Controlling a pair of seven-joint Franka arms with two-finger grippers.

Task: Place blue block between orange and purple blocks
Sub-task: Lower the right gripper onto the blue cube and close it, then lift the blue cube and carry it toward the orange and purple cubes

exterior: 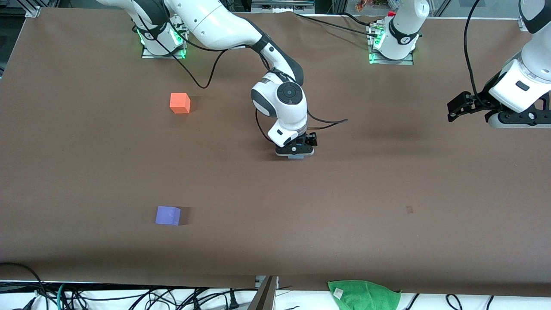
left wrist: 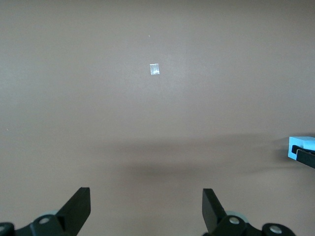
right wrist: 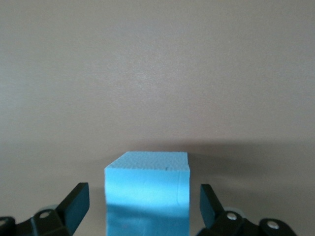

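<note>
Open right tool (right wrist: 140, 209) straddles the blue block (right wrist: 147, 189), seemingly light, stiff foam, best pinched across flat sides; open left tool (left wrist: 146, 209) waits over the bench (exterior: 387, 181).

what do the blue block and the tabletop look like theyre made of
Blue block: probably foam, matte; its top face shows a fine grainy texture with crisp cut edges and no shine. Tabletop: seems to be covered by a brown matte sheet, maybe paper or vinyl; flat, with only a soft sheen.

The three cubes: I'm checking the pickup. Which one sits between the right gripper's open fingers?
The blue block, mid-table with the right gripper straddling it, fingers apart and not touching. The orange block and purple block sit unattended toward the right arm's end.
</note>
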